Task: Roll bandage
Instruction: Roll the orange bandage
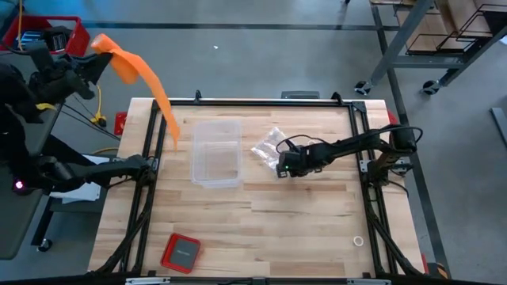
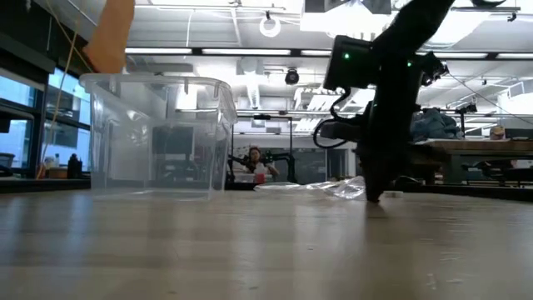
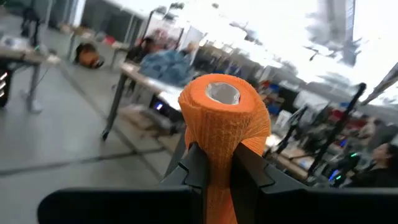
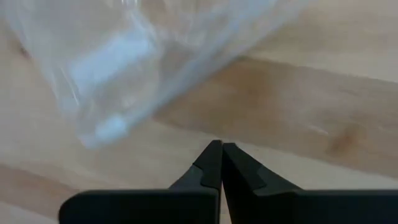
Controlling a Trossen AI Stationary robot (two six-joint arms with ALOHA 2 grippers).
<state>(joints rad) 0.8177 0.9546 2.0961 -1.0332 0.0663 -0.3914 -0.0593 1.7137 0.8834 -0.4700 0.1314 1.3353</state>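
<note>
The bandage (image 1: 139,75) is bright orange, mesh-textured fabric: a compact roll (image 3: 224,112) at the end I grip, a long flat band trailing from the high view's upper left down to the counter (image 1: 317,229) edge. My left jaws (image 3: 215,163) pinch it just below the roll. My right jaws (image 4: 221,151), closed on nothing, move beside the crinkled plastic bag (image 1: 269,147), right of the clear bin (image 1: 216,153).

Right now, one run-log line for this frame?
left end effector: shut on bandage, raised off table's left edge | right end effector: shut, empty, beside plastic bag | clear bin: mid-table
</note>
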